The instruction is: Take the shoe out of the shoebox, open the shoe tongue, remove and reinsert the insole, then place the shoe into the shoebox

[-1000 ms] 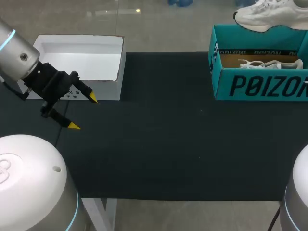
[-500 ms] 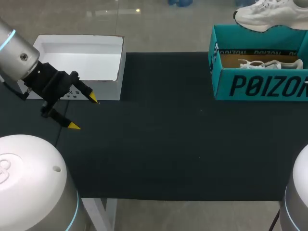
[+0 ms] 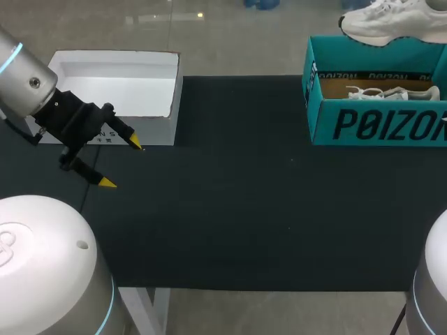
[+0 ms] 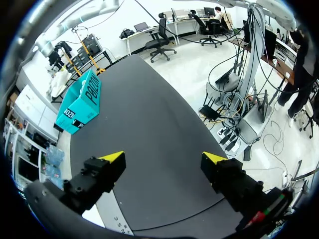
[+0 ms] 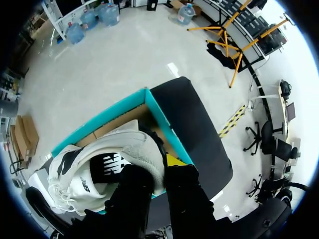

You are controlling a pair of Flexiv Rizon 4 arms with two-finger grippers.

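Head view: light is even and diffuse, falling from overhead. The black table (image 3: 244, 209) absorbs it, and shadows are faint. The white box (image 3: 115, 77) at 10 o'clock is bright, its interior nearly washed out. The left arm housing (image 3: 42, 258) at 7 o'clock carries a soft highlight. The teal shoebox (image 3: 377, 125) at 2 o'clock is evenly lit, without glare.

Left wrist view: the table shows a dull sheen ahead of the left gripper (image 4: 163, 158), and its edges bow.

Right wrist view: the white shoe (image 5: 134, 147) is bright. The right gripper (image 5: 160, 172) is near-featureless black.

The white mesh sneaker (image 5: 94, 164) is showing black logo patches; the teal cardboard shoebox (image 3: 321, 120) is carrying bold black lettering; the black tabletop (image 3: 244, 209) is lying plain.
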